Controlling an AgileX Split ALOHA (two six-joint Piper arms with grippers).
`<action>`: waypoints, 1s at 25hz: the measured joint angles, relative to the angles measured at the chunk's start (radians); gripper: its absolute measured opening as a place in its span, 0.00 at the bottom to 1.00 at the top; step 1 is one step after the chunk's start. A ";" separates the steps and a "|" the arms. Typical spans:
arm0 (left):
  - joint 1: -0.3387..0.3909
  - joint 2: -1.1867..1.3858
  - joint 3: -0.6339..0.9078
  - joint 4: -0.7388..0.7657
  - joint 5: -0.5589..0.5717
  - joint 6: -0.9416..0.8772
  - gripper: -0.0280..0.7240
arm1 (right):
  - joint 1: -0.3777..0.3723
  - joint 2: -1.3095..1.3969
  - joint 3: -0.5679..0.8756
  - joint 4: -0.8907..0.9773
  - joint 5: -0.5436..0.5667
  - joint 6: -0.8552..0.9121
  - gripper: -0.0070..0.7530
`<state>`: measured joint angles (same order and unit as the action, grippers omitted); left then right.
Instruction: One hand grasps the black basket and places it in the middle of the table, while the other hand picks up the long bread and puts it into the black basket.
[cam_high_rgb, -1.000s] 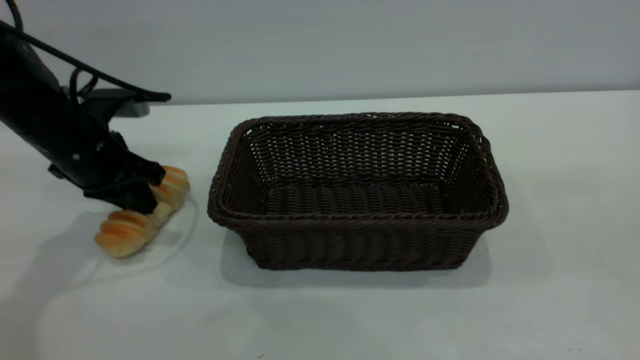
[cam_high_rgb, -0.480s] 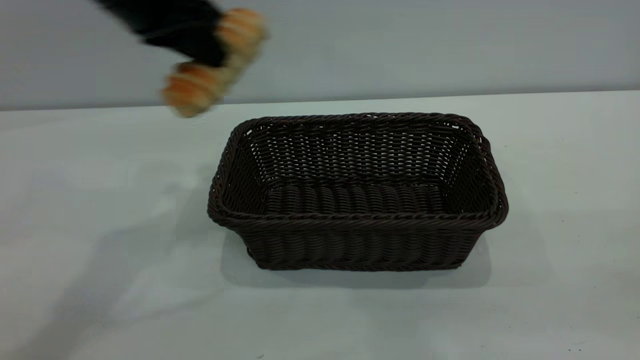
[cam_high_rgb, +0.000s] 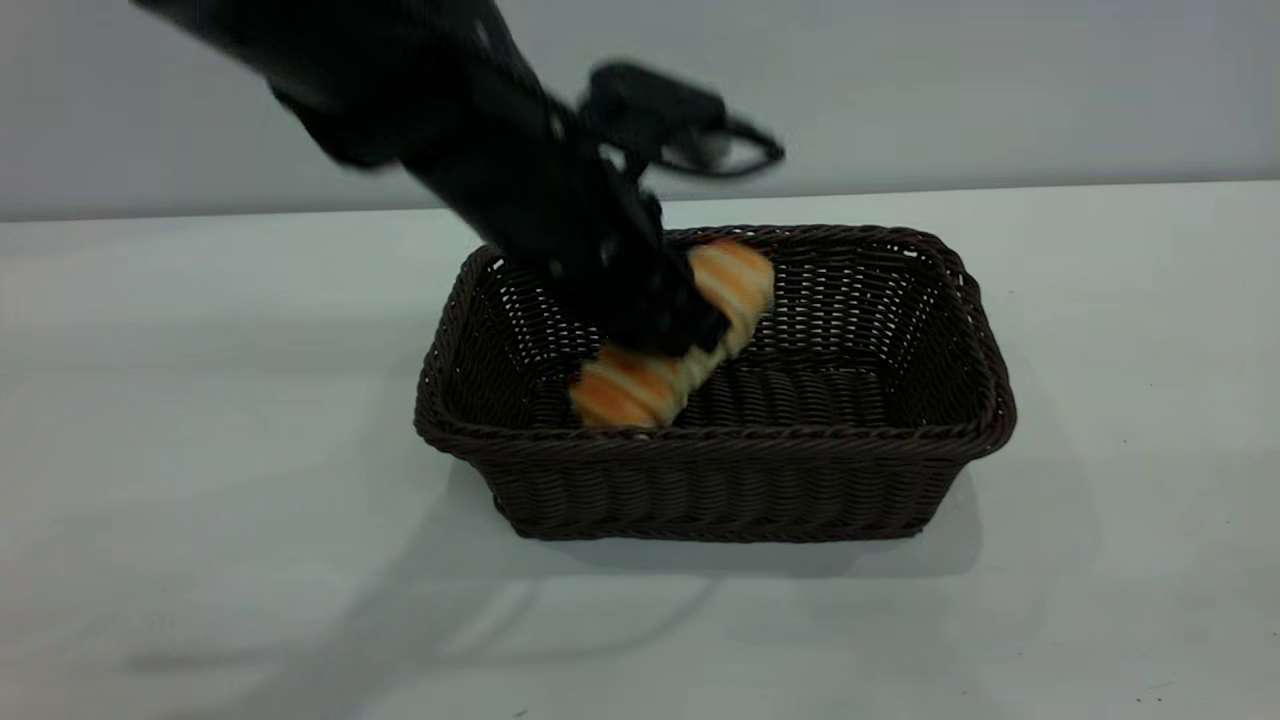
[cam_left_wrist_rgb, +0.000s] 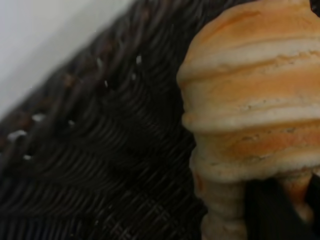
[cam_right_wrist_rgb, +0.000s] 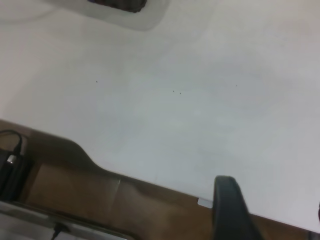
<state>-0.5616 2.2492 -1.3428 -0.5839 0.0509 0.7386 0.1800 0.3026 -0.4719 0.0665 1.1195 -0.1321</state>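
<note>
The black basket (cam_high_rgb: 720, 442) stands on the table (cam_high_rgb: 200, 450) at the middle. My left gripper (cam_high_rgb: 688, 345) is shut on the long bread (cam_high_rgb: 625, 388) and holds it tilted inside the basket, low end near the basket's floor by the front wall. In the left wrist view the long bread (cam_left_wrist_rgb: 250, 100) fills the right part of the picture over the basket's weave (cam_left_wrist_rgb: 100, 150), with a dark finger (cam_left_wrist_rgb: 267, 210) on it. My right gripper (cam_right_wrist_rgb: 274, 217) is open and empty over the table's edge, outside the exterior view.
The right wrist view shows bare table (cam_right_wrist_rgb: 200, 100), its edge, a brown floor (cam_right_wrist_rgb: 100, 195) below and a cable (cam_right_wrist_rgb: 10, 160). A dark corner of the basket (cam_right_wrist_rgb: 120, 4) shows far off.
My left gripper lifted the long bread from the table left of the basket, carried it up and to the right, and has come down with it into the basket.
</note>
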 joint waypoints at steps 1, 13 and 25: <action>-0.001 0.008 0.000 -0.002 -0.005 0.000 0.30 | 0.000 0.000 0.000 -0.001 0.000 0.001 0.57; 0.020 -0.301 0.000 0.002 0.257 -0.004 0.88 | 0.000 -0.112 0.000 -0.005 0.002 0.002 0.56; 0.037 -0.923 0.000 0.354 0.823 -0.385 0.83 | 0.000 -0.320 0.000 -0.021 0.014 0.021 0.56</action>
<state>-0.5242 1.3260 -1.3428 -0.2298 0.8738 0.3540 0.1800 -0.0175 -0.4719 0.0453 1.1335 -0.1115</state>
